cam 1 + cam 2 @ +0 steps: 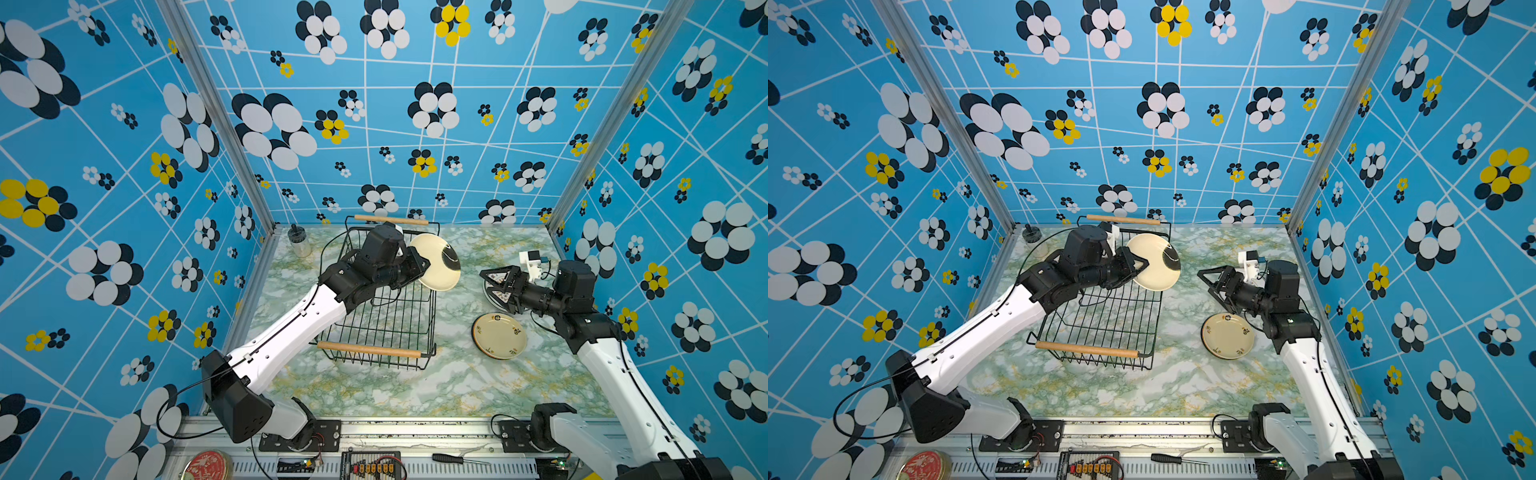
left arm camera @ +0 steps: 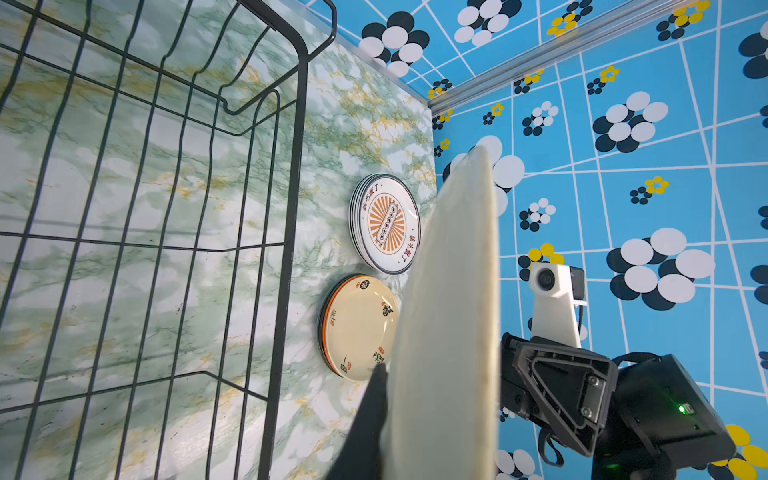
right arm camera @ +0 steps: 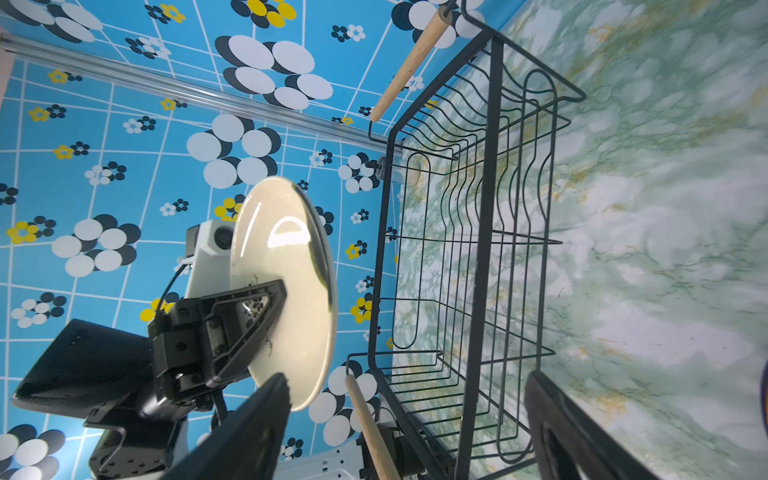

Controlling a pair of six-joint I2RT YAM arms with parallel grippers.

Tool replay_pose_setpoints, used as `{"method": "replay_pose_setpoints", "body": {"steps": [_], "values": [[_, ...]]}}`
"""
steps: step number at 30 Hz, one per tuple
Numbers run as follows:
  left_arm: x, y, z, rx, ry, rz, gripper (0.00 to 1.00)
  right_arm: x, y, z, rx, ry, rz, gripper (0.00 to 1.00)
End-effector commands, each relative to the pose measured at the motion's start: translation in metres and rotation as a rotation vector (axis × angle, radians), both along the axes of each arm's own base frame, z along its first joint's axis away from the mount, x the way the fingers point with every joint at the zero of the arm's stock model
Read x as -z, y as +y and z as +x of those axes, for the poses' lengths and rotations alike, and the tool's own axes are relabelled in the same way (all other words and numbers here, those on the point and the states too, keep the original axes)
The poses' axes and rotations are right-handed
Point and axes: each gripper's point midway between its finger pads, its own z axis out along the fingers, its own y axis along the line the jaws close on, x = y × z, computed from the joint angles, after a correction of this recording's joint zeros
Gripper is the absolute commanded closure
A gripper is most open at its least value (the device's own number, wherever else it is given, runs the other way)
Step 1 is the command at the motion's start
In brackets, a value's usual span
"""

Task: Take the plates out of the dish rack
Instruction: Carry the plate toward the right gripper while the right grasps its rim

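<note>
left gripper (image 1: 422,266): clamped on the rim of a cream round plate with a black brush mark (image 1: 441,262), held tilted over the right side of the black wire dish rack with wooden handles (image 1: 386,328)
right gripper (image 1: 490,289): jaws spread wide, nothing held, hung right over a stack of white dark-rimmed printed plates (image 2: 386,224)
nearby: a stack of cream orange-rimmed plates (image 1: 498,336) is laid just beside that one; a clear bottle (image 1: 298,243) is tucked in the far left corner
surface (image 1: 415,386): green-white marble print
room: boxed in by blue flower-print walls (image 1: 415,124)

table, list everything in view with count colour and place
dish rack: 1, black wire, wooden handles, table centre
cream plate: 1, held on edge at rack's far right
white plates: stack, number unclear, orange print, table right
tan plates: stack, number unclear, front right
jar: 1, clear, far left corner
red tin: 1, front rail
screwdriver: 1, black handle, front rail
left tool: shut on cream plate
right tool: open, over white plates
</note>
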Motion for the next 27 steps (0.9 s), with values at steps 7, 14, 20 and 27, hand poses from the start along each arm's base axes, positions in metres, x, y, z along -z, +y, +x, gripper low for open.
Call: {"method": "replay_pose_setpoints", "body": {"steps": [7,14,20,27], "values": [[-0.006,-0.040,0.006,0.005,-0.015,-0.085,0.96,-0.027,0.020,0.010,-0.040,-0.064,0.096,0.23],[-0.006,-0.064,0.003,0.045,-0.003,-0.143,0.96,-0.027,0.033,0.011,-0.077,-0.062,0.121,0.33],[0.000,-0.080,-0.001,0.079,0.013,-0.172,0.95,-0.030,0.034,0.011,-0.085,-0.073,0.139,0.43],[-0.006,-0.088,-0.003,0.115,-0.012,-0.166,0.88,-0.036,0.035,0.011,-0.091,-0.090,0.166,0.60]]}}
